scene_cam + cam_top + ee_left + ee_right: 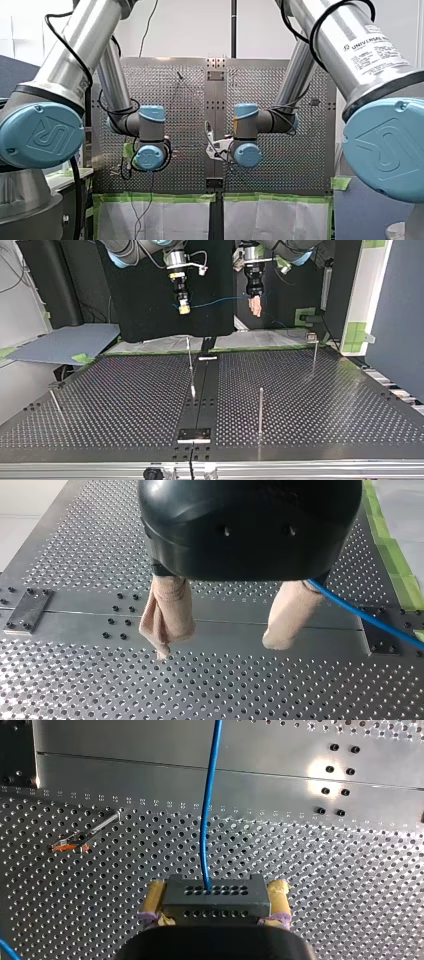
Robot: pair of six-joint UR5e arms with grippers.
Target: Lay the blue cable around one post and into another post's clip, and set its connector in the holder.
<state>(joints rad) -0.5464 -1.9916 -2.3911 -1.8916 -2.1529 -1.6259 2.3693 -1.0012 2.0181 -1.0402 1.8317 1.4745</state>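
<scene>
There were two arms, my left arm point(272, 247) and my right arm point(145, 250), over one worktop point(125, 405). There were two grippers, the left gripper point(218, 646) and the right gripper point(217, 889), each with two fingers point(167, 612), four in all. One blue cable point(207, 820) showed, and one black connector point(216, 904). In the top view four posts stood: near left point(55, 401), far centre point(190, 362), near right point(260, 410), far right point(314, 354). Two small plates lay on the centre strip, one near point(195, 435), one far point(207, 358).
</scene>
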